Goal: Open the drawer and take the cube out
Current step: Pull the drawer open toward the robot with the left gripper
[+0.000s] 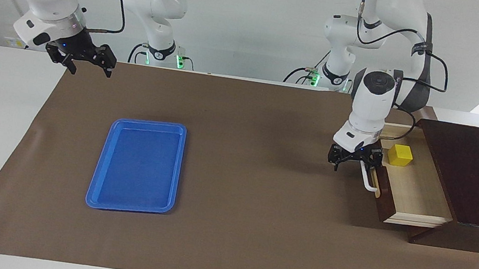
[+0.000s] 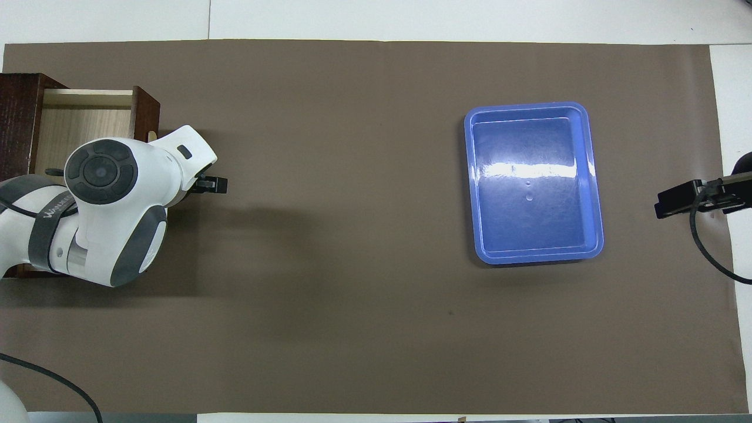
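**Drawer pulled out, cube inside, left gripper at the handle**

Drawer open, drawn out of the dark wooden box at the left arm's end of the worktop, pale interior showing. Yellow cube resting on the drawer floor, in the corner nearest the robots and close to the drawer front. In the overhead view hidden beneath the left arm; only the drawer's pale floor visible there.

Left gripper low, right at the upper end of the white bar handle on the drawer front, fingers spread wide on either side of it. No telling whether the fingers actually touch the bar. Nothing carried.

Right gripper raised over the worktop's edge at the right arm's end, about midway along that edge, waiting, jaws spread wide and empty. In the overhead view just its dark tip showing at the edge.

Blue tray flat on the brown cover toward the right arm's end, well apart from the drawer, nothing in it.
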Motion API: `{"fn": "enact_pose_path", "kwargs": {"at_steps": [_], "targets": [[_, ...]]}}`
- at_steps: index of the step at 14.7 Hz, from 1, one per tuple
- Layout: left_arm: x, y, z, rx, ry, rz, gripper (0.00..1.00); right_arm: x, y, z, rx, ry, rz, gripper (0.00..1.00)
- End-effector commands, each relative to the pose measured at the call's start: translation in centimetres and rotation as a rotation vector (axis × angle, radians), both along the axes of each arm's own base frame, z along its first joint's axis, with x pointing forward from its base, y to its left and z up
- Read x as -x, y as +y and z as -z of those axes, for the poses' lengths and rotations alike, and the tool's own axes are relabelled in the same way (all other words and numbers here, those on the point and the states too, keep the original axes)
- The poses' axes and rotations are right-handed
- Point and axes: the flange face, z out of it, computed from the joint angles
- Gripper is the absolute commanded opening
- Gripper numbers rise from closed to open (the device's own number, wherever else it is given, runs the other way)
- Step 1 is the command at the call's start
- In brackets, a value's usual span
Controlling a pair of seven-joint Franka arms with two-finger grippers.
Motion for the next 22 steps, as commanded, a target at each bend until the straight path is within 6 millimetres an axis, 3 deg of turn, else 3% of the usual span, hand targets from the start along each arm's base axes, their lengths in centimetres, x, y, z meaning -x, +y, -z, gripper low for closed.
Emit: {"fn": "enact_pose_path", "kwargs": {"at_steps": [1, 5, 8, 11, 13, 14, 15, 18, 21, 22], "targets": [[0.5, -1.1, 0.0, 0.023, 0.013, -0.015, 1.00, 0.7, -0.2, -0.2, -0.001, -0.007, -0.018, 1.00], [0.5, -2.0, -0.7, 0.033, 0.038, -0.026, 1.00, 0.7, -0.2, -0.2, -0.003, -0.007, -0.017, 1.00], [-2.4, -2.4, -4.6, 0.006, 0.079, -0.080, 1.00, 0.7, -0.2, -0.2, -0.003, -0.007, -0.017, 1.00], [-2.9, -3.2, -8.0, 0.076, 0.043, -0.231, 1.00, 0.7, -0.2, -0.2, -0.003, -0.007, -0.017, 1.00], [-2.7, -1.0, -12.9, 0.152, 0.040, -0.386, 1.00, 0.7, -0.2, -0.1, -0.003, -0.005, -0.017, 1.00], [-2.5, 3.2, -15.6, 0.196, 0.040, -0.512, 1.00, 0.7, -0.3, -0.1, -0.003, -0.005, -0.016, 1.00], [-1.7, 5.2, -17.0, 0.221, 0.040, -0.597, 1.00, 0.7, -0.3, -0.1, -0.003, -0.005, -0.016, 1.00], [-1.1, 9.3, -16.4, 0.230, 0.043, -0.963, 1.00, 0.7, -0.3, -0.1, -0.003, -0.005, -0.016, 1.00], [-0.5, 14.9, -15.6, 0.250, 0.006, -1.310, 1.00, 0.7, -0.2, -0.1, -0.003, -0.005, -0.017, 1.00], [0.1, 15.4, -14.8, 0.262, -0.013, -1.375, 1.00, 0.7, -0.3, -0.1, -0.001, -0.005, -0.016, 1.00]]}}
